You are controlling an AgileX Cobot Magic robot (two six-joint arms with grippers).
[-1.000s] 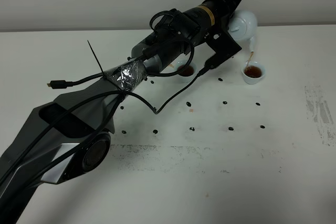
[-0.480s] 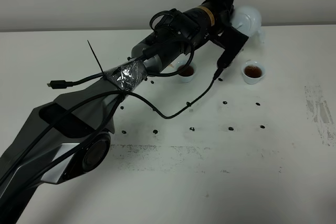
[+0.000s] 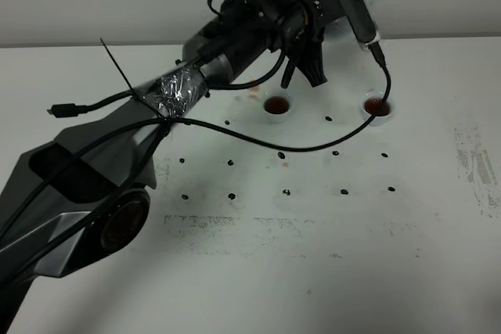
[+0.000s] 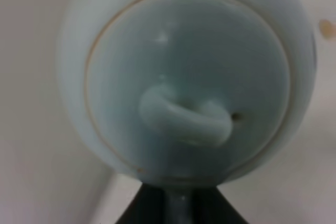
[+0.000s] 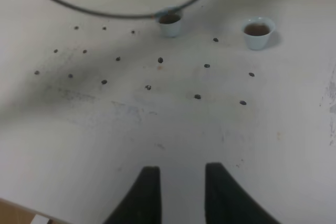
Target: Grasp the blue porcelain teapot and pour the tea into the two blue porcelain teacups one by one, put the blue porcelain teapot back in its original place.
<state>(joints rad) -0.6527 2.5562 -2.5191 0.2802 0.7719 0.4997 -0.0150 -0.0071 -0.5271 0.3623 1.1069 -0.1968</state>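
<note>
Both teacups filled, teapot going back
Left gripper [image 4: 176,203] grips teapot [image 4: 186,77] at top centre; lower it level, slowly. Right gripper [image 5: 181,187] a quarter open, empty

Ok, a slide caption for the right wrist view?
Open right gripper hovers over the white table; two filled blue teacups stand beyond.

Pale blue teapot [image 4: 189,77]; two pale blue cups [image 5: 258,33] hold reddish-brown tea [image 3: 277,105]; white table [image 3: 313,271] has dark dots.
</note>
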